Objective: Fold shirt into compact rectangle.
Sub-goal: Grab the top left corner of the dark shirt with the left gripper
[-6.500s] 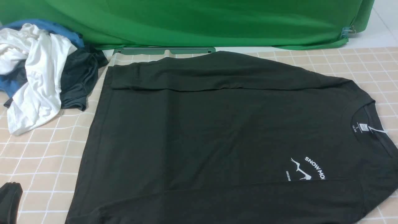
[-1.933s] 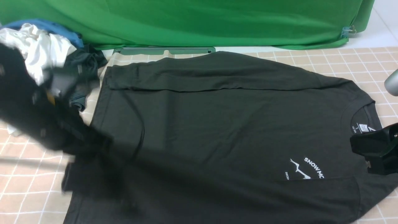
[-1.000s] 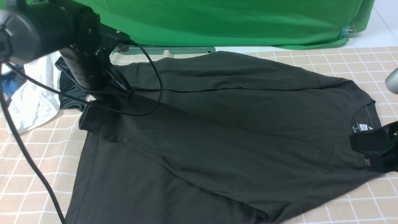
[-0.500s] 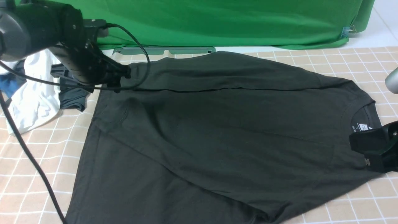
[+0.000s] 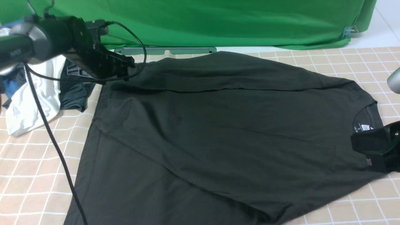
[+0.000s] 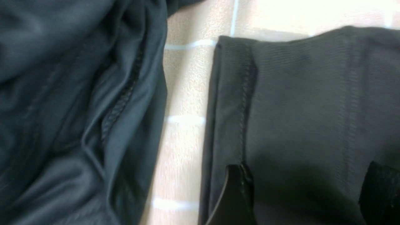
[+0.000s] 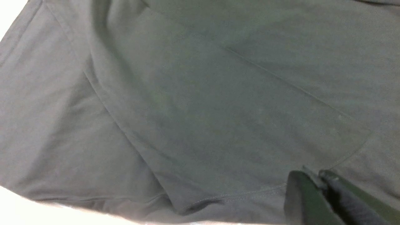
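Front view: shirt (image 5: 218,125) lies flat, spread between both grippers. It looks soft, light and limp, likely to slump, so take it by hems, seams or corners. Left gripper (image 6: 307,197) is wide open and empty, with the hem corner directly beneath its fingers. Right gripper (image 7: 312,181) is pressed shut at the shoulder fold; cannot tell whether cloth is pinched.

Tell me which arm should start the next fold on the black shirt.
Left, probably. The left claw is open, right above the far hem corner of the shirt, ready to pinch it and carry the hem toward the neck. The right claw is shut at the neck end.
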Tool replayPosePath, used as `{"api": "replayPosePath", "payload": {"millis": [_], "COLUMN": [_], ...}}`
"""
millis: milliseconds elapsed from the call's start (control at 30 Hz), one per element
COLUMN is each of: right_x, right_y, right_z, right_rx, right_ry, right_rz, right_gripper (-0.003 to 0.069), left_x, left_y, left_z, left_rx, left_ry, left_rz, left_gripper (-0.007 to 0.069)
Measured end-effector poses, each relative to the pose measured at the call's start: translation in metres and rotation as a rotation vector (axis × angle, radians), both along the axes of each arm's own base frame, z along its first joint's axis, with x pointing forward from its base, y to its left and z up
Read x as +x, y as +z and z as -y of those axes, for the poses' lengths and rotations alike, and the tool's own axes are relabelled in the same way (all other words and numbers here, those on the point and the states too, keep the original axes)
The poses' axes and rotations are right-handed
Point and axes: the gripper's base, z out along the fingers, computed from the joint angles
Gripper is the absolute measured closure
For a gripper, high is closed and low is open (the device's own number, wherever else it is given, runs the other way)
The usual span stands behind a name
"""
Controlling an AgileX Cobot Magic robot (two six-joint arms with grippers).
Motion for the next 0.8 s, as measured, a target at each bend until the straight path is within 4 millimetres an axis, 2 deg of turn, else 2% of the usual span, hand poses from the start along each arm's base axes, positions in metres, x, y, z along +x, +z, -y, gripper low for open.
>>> {"api": "replayPosePath", "payload": {"millis": [200, 267, 367, 500, 533, 600, 733, 800], "right_x": [0.0, 0.0, 0.0, 0.0, 0.0, 0.0, 0.0, 0.0], "right_y": [0.0, 0.0, 0.0, 0.0, 0.0, 0.0, 0.0, 0.0], "right_z": [0.0, 0.0, 0.0, 0.0, 0.0, 0.0, 0.0, 0.0], "right_rx": [0.0, 0.0, 0.0, 0.0, 0.0, 0.0, 0.0, 0.0], "right_ry": [0.0, 0.0, 0.0, 0.0, 0.0, 0.0, 0.0, 0.0], "right_rz": [0.0, 0.0, 0.0, 0.0, 0.0, 0.0, 0.0, 0.0], "right_gripper": [0.0568, 0.0568, 0.0568, 0.0568, 0.0568, 0.0568, 0.0568, 0.0568], "left_x": [0.006, 0.008, 0.009, 0.009, 0.009, 0.008, 0.003, -0.003], "left_y": [-0.016, -0.018, -0.021, -0.021, -0.02, -0.016, 0.001, 0.02], "left_z": [0.0, 0.0, 0.0, 0.0, 0.0, 0.0, 0.0, 0.0], "left_rx": [0.001, 0.011, 0.023, 0.026, 0.024, 0.023, 0.019, 0.024], "left_ry": [0.0, -0.016, -0.032, -0.037, -0.036, -0.038, -0.041, -0.058], "left_rz": [0.016, 0.028, 0.029, 0.026, 0.026, 0.025, 0.021, 0.024], "left_gripper": [0.014, 0.0179, 0.0281, 0.0501, 0.0559, 0.0587, 0.059, 0.0589]}}
